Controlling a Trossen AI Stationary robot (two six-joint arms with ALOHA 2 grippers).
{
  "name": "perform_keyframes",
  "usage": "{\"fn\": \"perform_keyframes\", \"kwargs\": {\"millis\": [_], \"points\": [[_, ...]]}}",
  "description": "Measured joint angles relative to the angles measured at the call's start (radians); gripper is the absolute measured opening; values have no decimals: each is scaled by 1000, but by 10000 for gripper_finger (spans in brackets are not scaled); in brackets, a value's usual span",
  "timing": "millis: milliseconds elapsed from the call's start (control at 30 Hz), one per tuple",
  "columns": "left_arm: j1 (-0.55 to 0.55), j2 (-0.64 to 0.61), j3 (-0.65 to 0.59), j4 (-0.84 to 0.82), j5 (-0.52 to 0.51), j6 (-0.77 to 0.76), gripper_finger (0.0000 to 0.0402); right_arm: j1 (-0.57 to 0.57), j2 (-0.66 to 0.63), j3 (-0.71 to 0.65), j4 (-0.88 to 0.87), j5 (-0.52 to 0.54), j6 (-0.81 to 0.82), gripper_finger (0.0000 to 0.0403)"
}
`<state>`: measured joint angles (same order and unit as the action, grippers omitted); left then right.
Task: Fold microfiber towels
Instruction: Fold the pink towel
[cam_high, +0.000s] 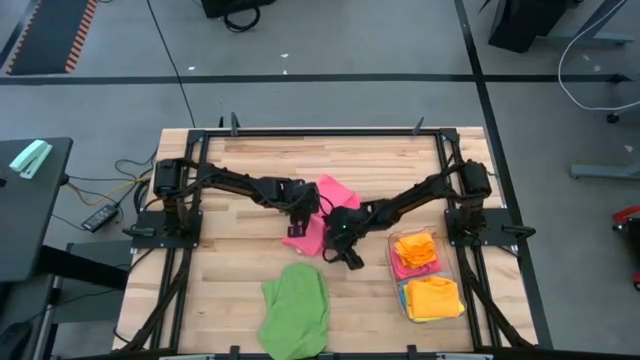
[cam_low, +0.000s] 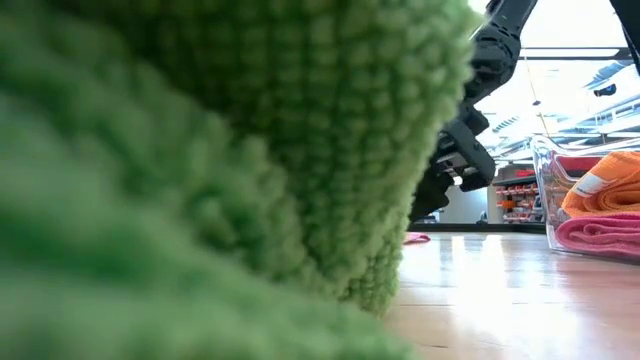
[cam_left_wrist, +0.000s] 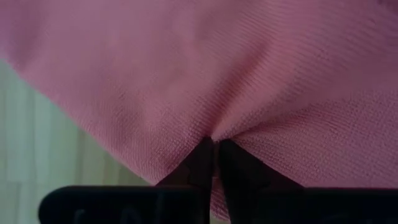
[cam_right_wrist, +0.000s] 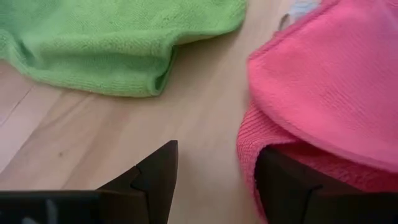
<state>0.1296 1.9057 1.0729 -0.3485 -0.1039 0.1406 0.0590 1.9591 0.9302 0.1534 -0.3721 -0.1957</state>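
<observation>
1. Left wrist view: the left gripper (cam_left_wrist: 216, 163) has its fingers pinched together on a fold of the pink towel (cam_left_wrist: 249, 74).
2. High view: the right gripper (cam_high: 345, 250), fingers apart, sits at that towel's near edge.
3. The green towel (cam_high: 296, 308) lies nearer the table's front, only a small gap away.

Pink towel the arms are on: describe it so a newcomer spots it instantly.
Start at the wooden table and go to its middle, where the two dark arms meet. The pink towel lies loose there, pinched by the left gripper, with the open right gripper at its edge. Unlike the crumpled green towel nearer the front edge, or the folded pink and orange ones in the clear bin, it is unfolded and pink.
</observation>
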Motion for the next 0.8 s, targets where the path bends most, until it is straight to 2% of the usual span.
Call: {"fn": "perform_keyframes", "kwargs": {"millis": [200,433,567,800], "points": [[12,0,0,-6,1,-2,28,45,-38,-3,-43,14,30,204],[16,1,0,-18,-4,-1,31,127,-80,-9,-133,-12,-41,204],[14,1,0,-19,-8,-1,25,117,-85,-6,-178,39,-13,204],[3,1,0,-21,-10,0,25,73,-137,-8,-199,64,91,204]]}}
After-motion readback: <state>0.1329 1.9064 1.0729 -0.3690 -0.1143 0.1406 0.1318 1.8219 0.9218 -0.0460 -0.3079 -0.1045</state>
